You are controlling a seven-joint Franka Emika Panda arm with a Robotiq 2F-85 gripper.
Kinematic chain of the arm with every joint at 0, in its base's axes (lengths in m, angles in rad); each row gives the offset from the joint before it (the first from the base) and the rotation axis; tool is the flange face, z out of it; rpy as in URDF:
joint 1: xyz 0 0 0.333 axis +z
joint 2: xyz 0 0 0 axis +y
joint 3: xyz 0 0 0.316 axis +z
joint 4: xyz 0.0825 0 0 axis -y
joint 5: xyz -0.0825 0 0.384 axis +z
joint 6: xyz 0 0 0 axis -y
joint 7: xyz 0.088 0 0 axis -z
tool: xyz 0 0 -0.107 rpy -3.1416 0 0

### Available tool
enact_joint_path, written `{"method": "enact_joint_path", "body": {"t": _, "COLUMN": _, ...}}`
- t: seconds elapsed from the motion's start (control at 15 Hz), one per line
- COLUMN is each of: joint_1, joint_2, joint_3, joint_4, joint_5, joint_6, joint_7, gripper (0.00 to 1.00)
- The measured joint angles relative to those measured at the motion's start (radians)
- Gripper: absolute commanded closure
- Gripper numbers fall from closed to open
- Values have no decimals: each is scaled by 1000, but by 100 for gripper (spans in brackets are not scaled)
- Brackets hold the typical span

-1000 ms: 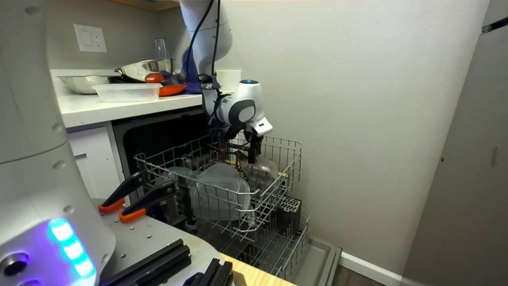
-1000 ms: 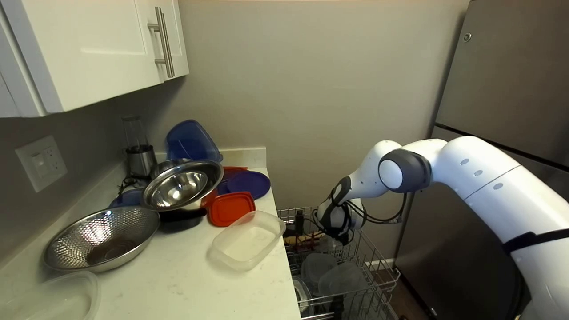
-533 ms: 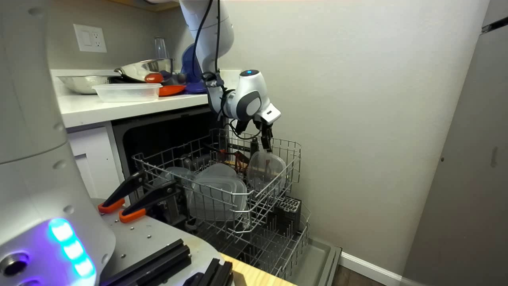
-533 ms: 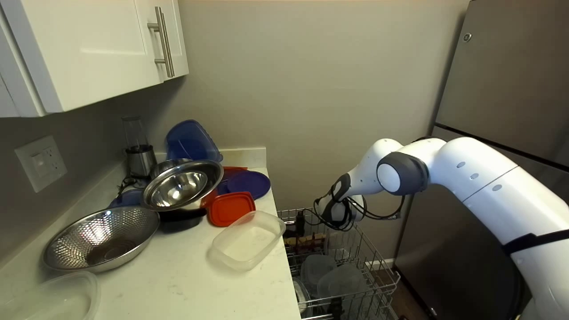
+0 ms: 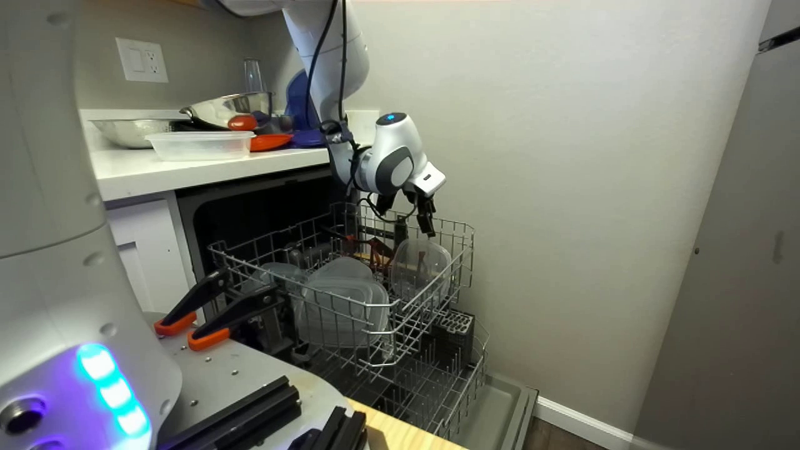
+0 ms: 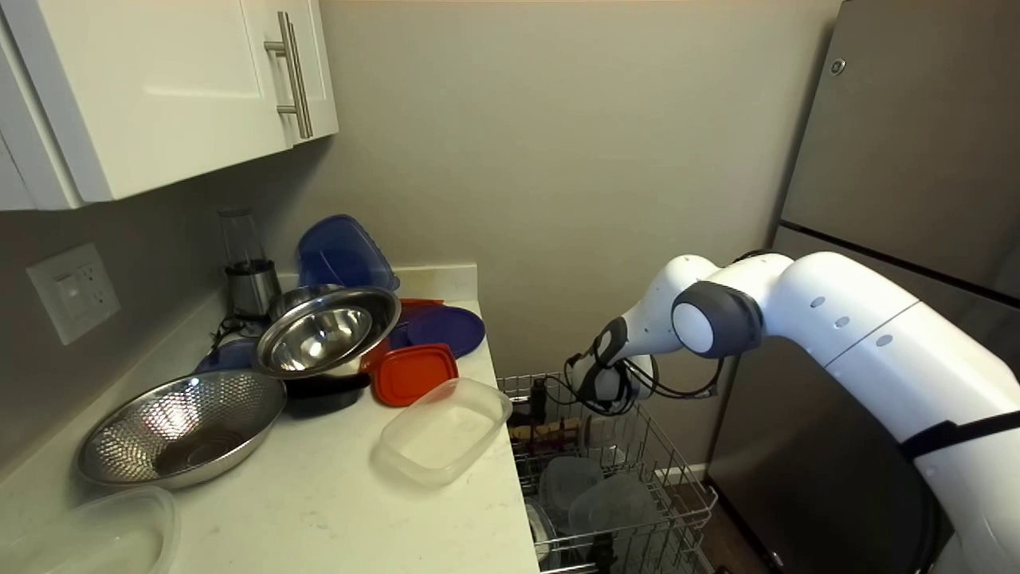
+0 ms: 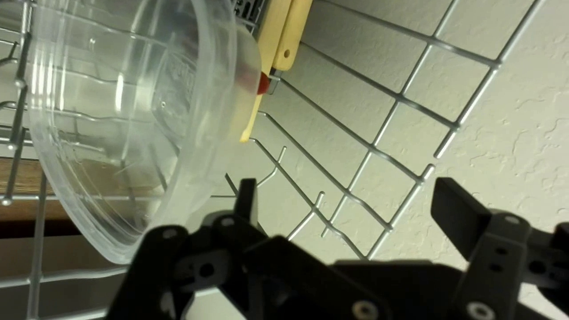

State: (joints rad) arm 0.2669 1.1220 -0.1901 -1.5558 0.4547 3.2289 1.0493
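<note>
While the claw point(image 7: 350, 205) is spread wide, nothing gripped, over the wire rack point(image 7: 400, 97) | a clear container point(image 7: 138, 118) is stood on edge inside that rack | seemingly propped by tines point(image 7: 17, 116).

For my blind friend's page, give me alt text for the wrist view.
An open, empty gripper spans the bottom; at upper left, a clear container sits in a wire rack. Yellow handles show beside it, with a pale wall behind the rack.
</note>
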Motion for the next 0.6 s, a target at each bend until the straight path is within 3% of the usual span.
{"method": "enact_joint_path", "body": {"t": 0.33, "joint_1": -43, "joint_2": -6, "joint_3": 75, "joint_4": 14, "joint_5": 0, "joint_6": 56, "joint_7": -6, "gripper": 0}}
{"method": "enact_joint_path", "body": {"t": 0.6, "joint_1": -41, "joint_2": -54, "joint_3": 93, "joint_4": 6, "joint_5": 4, "joint_6": 61, "joint_7": -8, "gripper": 0}}
